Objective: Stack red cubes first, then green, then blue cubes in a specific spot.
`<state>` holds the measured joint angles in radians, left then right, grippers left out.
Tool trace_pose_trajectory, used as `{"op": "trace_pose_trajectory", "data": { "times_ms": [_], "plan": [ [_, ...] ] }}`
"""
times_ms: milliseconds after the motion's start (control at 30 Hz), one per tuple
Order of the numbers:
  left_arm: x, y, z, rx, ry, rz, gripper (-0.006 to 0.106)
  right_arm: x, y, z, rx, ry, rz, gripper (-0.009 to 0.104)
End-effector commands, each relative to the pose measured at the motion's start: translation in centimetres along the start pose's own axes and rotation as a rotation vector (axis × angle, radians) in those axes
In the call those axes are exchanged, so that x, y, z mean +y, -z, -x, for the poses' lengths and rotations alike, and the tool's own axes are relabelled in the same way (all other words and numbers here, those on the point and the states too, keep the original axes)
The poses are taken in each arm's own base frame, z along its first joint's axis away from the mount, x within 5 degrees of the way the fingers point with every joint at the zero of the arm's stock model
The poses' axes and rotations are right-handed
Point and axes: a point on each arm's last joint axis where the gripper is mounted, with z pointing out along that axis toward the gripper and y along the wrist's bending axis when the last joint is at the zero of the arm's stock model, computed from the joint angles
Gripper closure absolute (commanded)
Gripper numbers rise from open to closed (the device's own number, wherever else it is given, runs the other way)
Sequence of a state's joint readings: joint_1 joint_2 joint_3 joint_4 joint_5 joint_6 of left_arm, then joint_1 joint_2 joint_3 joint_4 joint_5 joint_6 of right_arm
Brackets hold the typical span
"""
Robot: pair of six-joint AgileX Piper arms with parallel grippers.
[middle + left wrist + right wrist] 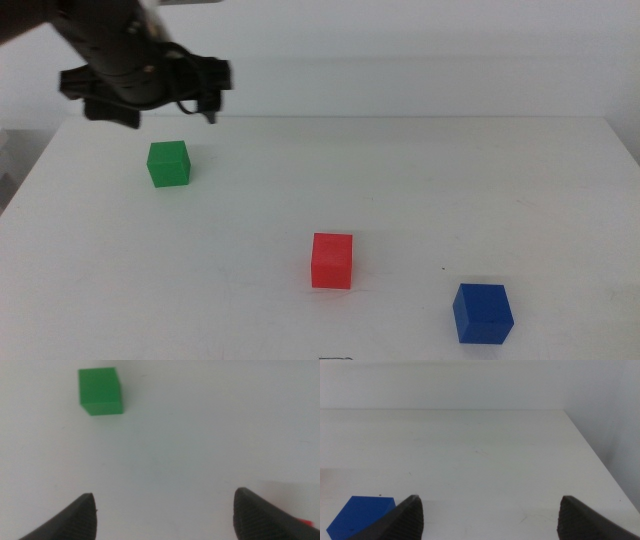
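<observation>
The green cube (168, 164) (100, 391) sits on the white table at the far left. The red cube (332, 260) rests near the middle front, and only a red sliver shows at the edge of the left wrist view. At the front right lies the blue cube (483, 313) (362, 516). My left gripper (150, 95) (162, 505) hovers high over the table's far left, above and in front of the green cube, jaws open and holding nothing. My right gripper (490, 505) is outside the middle view; it is open and empty, with the blue cube beside one jaw.
The white table's far edge (400, 117) meets a pale wall. Its right edge (600, 455) shows in the right wrist view. Bare tabletop (450, 190) lies between the cubes.
</observation>
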<state>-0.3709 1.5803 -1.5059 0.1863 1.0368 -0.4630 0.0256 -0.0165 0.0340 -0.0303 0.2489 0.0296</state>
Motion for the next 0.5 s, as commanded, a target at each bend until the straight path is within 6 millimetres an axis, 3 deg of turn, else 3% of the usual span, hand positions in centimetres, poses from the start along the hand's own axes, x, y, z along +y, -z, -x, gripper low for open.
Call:
{"op": "trace_pose_trajectory", "data": {
  "times_ms": [0, 233, 467],
  "plan": [
    [1.4, 1.3, 1.4, -0.079, 0.020, -0.044, 0.007, 0.0, 0.4, 1.5, -0.118, 0.010, -0.002, 0.003],
    [5.3, -3.9, 3.2, -0.049, 0.070, -0.006, 0.007, 0.0, 0.4, 1.5, -0.118, 0.010, -0.002, 0.003],
    [6.4, -8.1, 5.9, -0.047, 0.069, -0.001, 0.007, 0.0, 0.4, 1.5, -0.118, 0.010, -0.002, 0.003]
  ]
}}
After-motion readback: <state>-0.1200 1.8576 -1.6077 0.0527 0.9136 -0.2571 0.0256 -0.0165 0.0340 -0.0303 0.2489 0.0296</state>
